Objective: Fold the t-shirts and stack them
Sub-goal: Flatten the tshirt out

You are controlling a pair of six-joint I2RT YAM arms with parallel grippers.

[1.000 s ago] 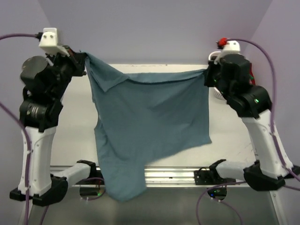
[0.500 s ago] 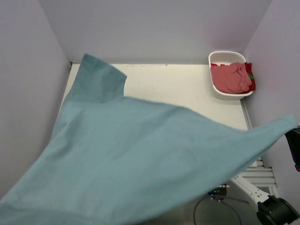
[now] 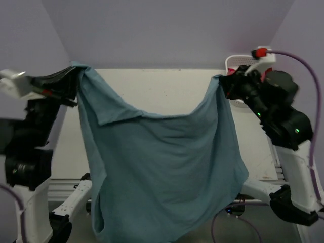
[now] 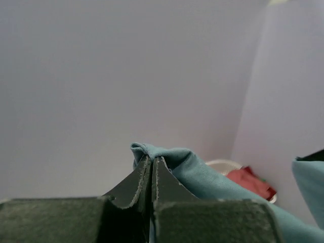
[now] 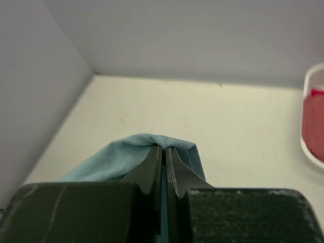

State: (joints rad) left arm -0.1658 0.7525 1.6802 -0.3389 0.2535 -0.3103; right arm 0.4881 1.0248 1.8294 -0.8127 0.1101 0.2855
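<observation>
A dusty teal-blue t-shirt [image 3: 162,167] hangs spread in the air between both arms, above the table. Its top edge sags in the middle and its bottom drapes past the table's near edge. My left gripper [image 3: 76,76] is shut on the shirt's upper left corner, and cloth bunches over the fingertips of this gripper [image 4: 152,158]. My right gripper [image 3: 223,83] is shut on the upper right corner, with the fabric [image 5: 126,154] pinched at its own tips [image 5: 163,148]. A salmon pink-red t-shirt [image 4: 250,179] lies in the basket, mostly hidden in the top view.
A white slotted basket [image 3: 238,61] stands at the table's far right corner, partly behind the right arm. Bare white table [image 3: 167,91] shows beyond the hanging shirt. Lilac walls close in the back and both sides.
The shirt was held taut, then billowed up toward the camera, and now hangs down again with a slack top edge. Both grippers have kept hold of their corners.
</observation>
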